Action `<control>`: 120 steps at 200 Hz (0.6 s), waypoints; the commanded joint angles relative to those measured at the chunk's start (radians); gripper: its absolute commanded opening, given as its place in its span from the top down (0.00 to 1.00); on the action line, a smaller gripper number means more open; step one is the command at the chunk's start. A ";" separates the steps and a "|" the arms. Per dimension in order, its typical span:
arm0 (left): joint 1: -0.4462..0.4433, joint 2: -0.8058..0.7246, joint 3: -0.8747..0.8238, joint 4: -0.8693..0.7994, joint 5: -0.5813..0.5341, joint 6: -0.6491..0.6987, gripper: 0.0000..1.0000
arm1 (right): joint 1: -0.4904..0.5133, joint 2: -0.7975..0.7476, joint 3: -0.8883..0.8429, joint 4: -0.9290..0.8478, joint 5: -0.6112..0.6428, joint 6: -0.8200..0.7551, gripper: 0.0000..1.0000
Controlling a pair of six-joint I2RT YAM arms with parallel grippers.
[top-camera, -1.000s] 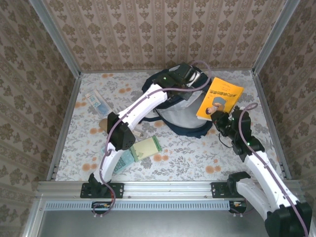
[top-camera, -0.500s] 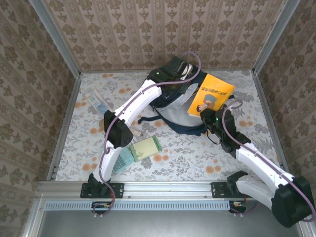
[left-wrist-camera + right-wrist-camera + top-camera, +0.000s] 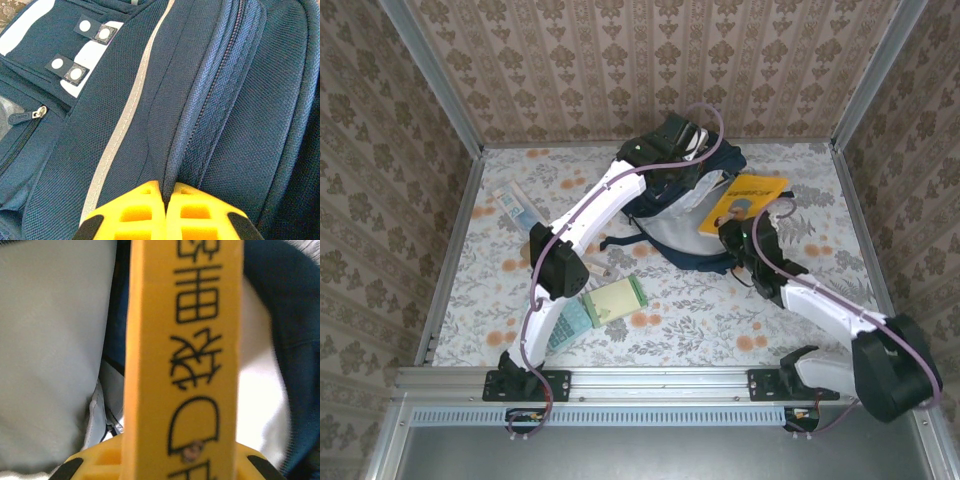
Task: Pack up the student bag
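Student bag [image 3: 670, 236] long axis near-far, top far

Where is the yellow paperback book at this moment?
In the top external view, the yellow paperback book sits right of centre, gripped by the right tool and tilted at the right side of the dark navy fabric backpack.

Bright even light, right wrist view blurred

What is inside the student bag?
Inside the student bag I see pale lining and one end of the yellow book, held by the right gripper. The bottom is covered.
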 commanded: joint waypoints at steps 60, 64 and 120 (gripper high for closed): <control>-0.013 -0.086 0.050 0.075 0.003 -0.065 1.00 | 0.033 0.414 0.260 0.574 -0.030 0.040 1.00; -0.014 -0.087 0.051 0.076 0.005 -0.067 1.00 | 0.034 0.439 0.270 0.588 -0.022 0.043 1.00; -0.029 -0.106 0.035 0.070 0.002 -0.061 1.00 | 0.059 0.723 0.461 0.624 0.004 0.135 0.85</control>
